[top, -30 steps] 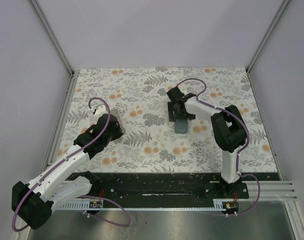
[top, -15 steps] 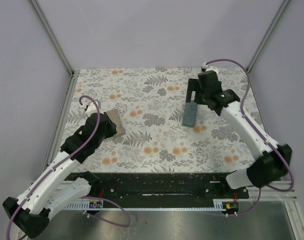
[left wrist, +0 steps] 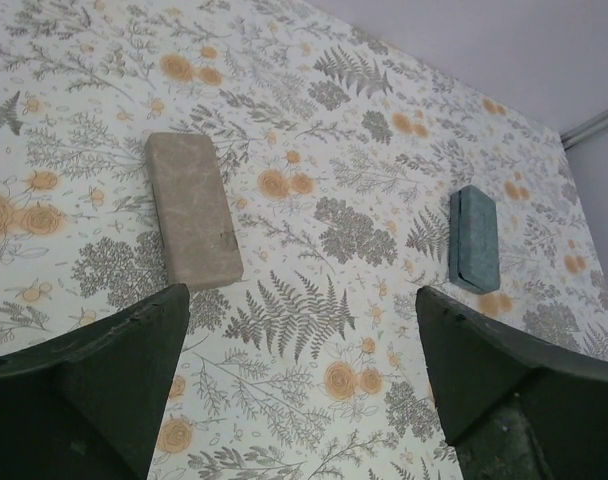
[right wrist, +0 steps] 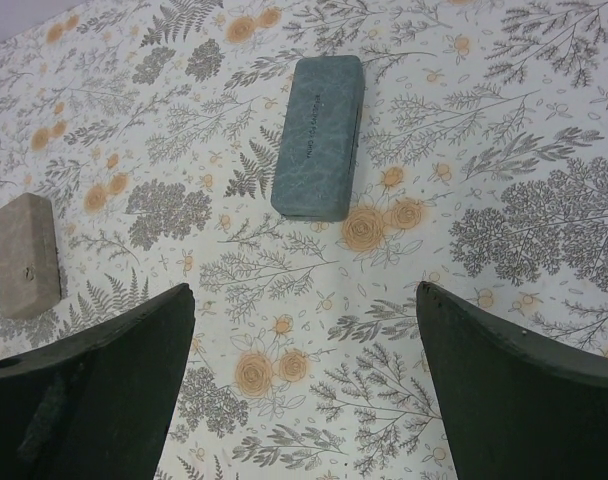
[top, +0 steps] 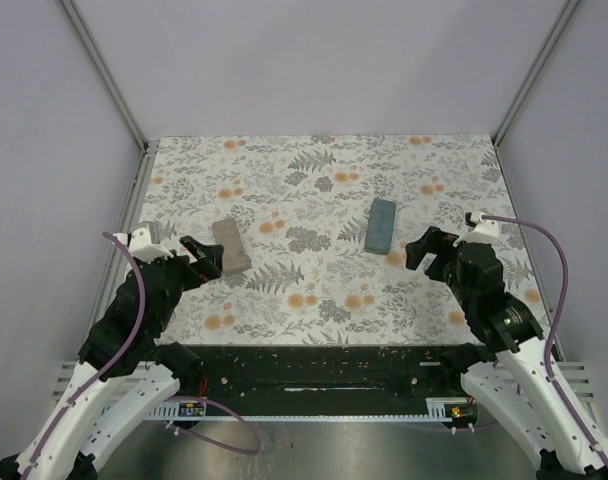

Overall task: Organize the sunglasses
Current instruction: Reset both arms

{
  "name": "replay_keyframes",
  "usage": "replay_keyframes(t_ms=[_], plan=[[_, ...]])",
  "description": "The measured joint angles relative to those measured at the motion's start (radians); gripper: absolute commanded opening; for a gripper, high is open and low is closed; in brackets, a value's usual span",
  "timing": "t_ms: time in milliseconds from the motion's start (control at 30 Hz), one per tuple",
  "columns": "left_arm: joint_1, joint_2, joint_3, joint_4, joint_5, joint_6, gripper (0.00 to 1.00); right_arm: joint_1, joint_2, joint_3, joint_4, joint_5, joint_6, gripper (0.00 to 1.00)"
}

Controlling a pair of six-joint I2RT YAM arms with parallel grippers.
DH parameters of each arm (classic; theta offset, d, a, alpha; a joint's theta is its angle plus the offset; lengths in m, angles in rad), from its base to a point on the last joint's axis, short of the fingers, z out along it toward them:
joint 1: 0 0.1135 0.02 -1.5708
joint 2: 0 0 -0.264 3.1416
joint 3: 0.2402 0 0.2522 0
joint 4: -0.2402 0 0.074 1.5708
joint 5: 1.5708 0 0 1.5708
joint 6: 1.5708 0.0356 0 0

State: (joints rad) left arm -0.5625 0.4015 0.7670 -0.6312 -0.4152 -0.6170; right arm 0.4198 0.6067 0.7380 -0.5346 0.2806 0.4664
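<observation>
The sunglasses are not visible in any view: neither pair lies exposed on the table [top: 314, 160], and whether they sit inside the two closed cases cannot be confirmed. Judged handling: such frames are light, thin and easily bent, and their lenses scratch and slip under hard pads. Take hold at the bridge or at a folded temple near the hinge, never on a lens, with low closing force. The beige case [top: 230, 246] lies left of the table's centre, toward the left edge, lid shut. The teal case [top: 381, 225] lies right of centre, well apart from it, also shut. The left gripper [top: 202, 262] hangs just beside the beige case on its near-left side, jaws spread wide, holding nothing. The right gripper [top: 426, 252] hangs near the teal case on its near-right side, jaws equally wide, nothing between them. Only the top view shows both arms and their stand-off from the cases. Only the right wrist view resolves a line of small lettering along the teal lid, while the left wrist view shows the beige case's rounded corners and side wall
</observation>
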Motion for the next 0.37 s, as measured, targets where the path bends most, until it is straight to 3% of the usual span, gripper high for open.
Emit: replay_keyframes(t_ms=[367], plan=[[0.0, -0.007, -0.021, -0.068, -0.024, -0.075, 0.99, 0.0, -0.145, -0.071, 0.008, -0.014, 0.048, 0.99]])
